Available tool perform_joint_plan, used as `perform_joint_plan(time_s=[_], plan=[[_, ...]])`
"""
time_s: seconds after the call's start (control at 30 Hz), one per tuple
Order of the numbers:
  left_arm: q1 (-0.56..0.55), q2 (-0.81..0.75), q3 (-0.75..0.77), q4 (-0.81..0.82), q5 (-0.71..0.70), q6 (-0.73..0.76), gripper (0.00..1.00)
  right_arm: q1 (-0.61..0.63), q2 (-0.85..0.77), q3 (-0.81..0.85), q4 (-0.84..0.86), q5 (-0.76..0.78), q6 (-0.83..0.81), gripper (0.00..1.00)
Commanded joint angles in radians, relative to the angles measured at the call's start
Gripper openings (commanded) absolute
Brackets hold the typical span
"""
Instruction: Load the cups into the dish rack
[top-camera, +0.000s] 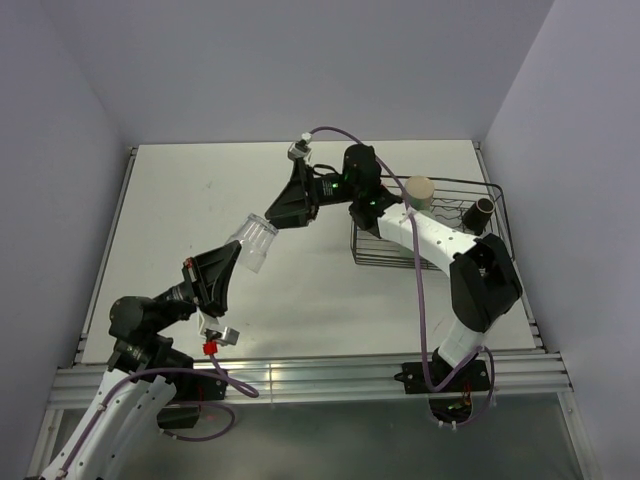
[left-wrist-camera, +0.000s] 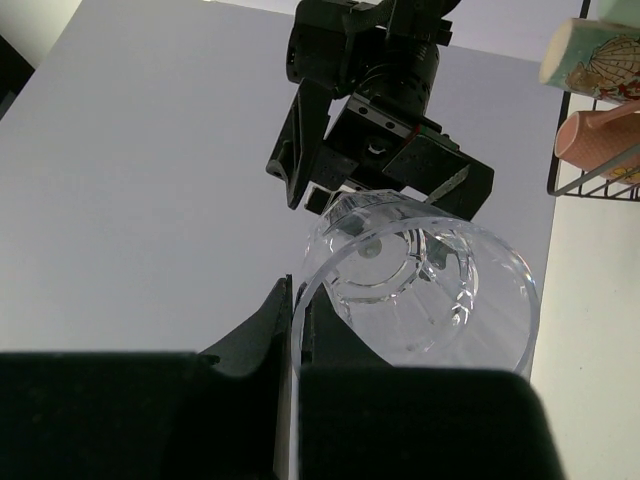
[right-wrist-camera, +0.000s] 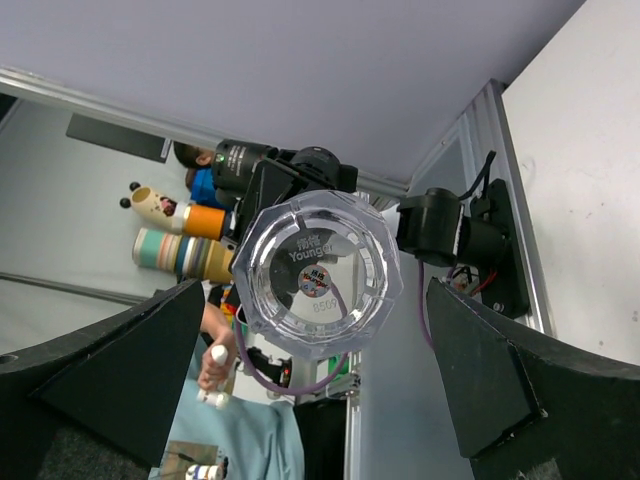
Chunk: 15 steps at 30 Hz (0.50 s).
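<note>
White table (top-camera: 190, 200) open across left and centre, dish rack (top-camera: 497, 205) by right edge holding cream mug (top-camera: 418, 191) and dark cup (top-camera: 483, 209), left gripper (top-camera: 232, 262) pinching clear glass (top-camera: 256, 243) rim midair, right gripper (top-camera: 280, 212) spread wide facing glass base

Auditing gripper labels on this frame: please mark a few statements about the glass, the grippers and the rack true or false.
1. The left gripper is shut on a clear glass. True.
2. The right gripper is shut. False: it is open, facing the glass's base.
3. The dish rack stands at the left side of the table. False: it stands at the right side.
4. A cream patterned mug is in the dish rack. True.
</note>
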Motion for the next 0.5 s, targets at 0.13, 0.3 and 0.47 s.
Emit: perform_joint_plan(time_s=[0.13,0.3,0.47], plan=[[-0.003,0.008,-0.004,0.077,0.041,0.043,0.0,0.027,0.001,0.069,0.019,-0.027,-0.027,1.0],[-0.003,0.008,-0.011,0.071,0.05,0.053,0.0,0.043,-0.015,0.072,-0.013,-0.035,-0.064,1.0],[-0.003,0.004,-0.014,0.071,0.053,0.057,0.0,0.064,-0.031,0.072,-0.085,-0.044,-0.147,1.0]])
